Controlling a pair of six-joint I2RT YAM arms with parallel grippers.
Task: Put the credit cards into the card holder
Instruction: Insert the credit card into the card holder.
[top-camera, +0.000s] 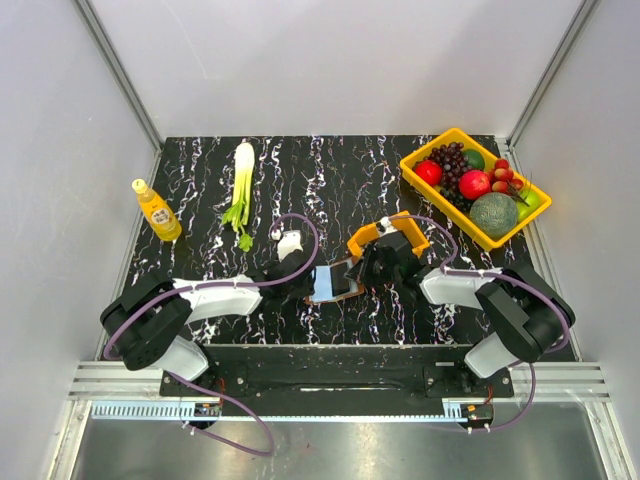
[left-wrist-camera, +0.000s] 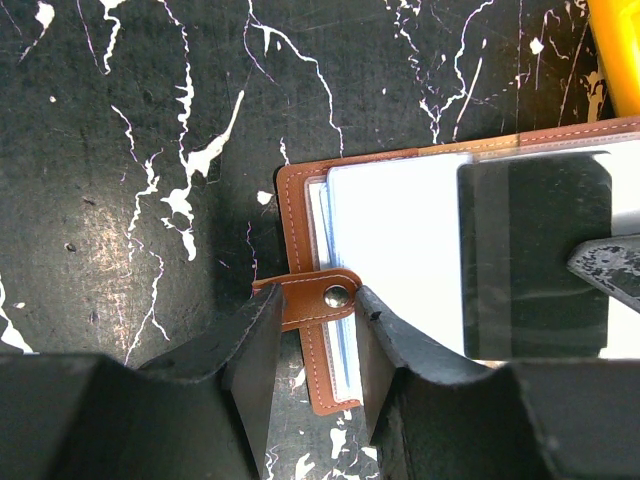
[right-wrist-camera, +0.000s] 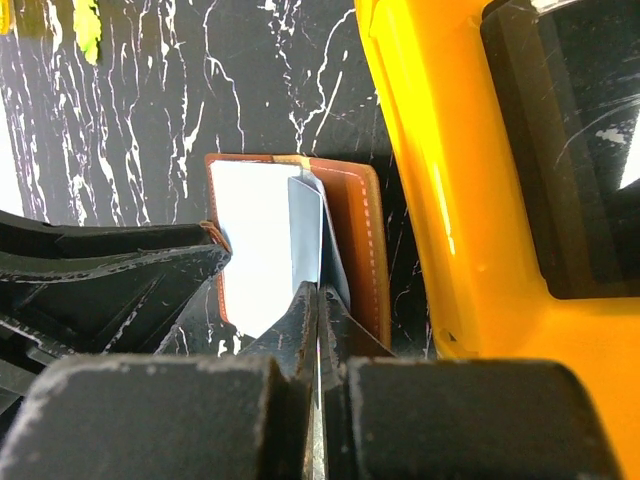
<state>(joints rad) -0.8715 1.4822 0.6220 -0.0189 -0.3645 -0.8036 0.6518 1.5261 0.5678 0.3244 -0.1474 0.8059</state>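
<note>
Nearest, the right gripper (right-wrist-camera: 318, 312) pinched a pale blue credit card (right-wrist-camera: 305, 235) tilted over the open card holder (right-wrist-camera: 352, 240) mid-table, the left gripper (left-wrist-camera: 312, 322) clamped its snap tab (left-wrist-camera: 312, 296), a cropped orange bin (right-wrist-camera: 450, 200) lay just beside, and the label on the far bottle (top-camera: 157, 210) was too small to read.

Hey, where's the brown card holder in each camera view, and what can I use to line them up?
Top external: card holder centre, between left claw and right claw.
Left wrist: card holder right of centre, strap between left claw fingers.
Right wrist: card holder centre, above right claw pinching a credit card.
Shared landmark: orange bin beside it.
</note>
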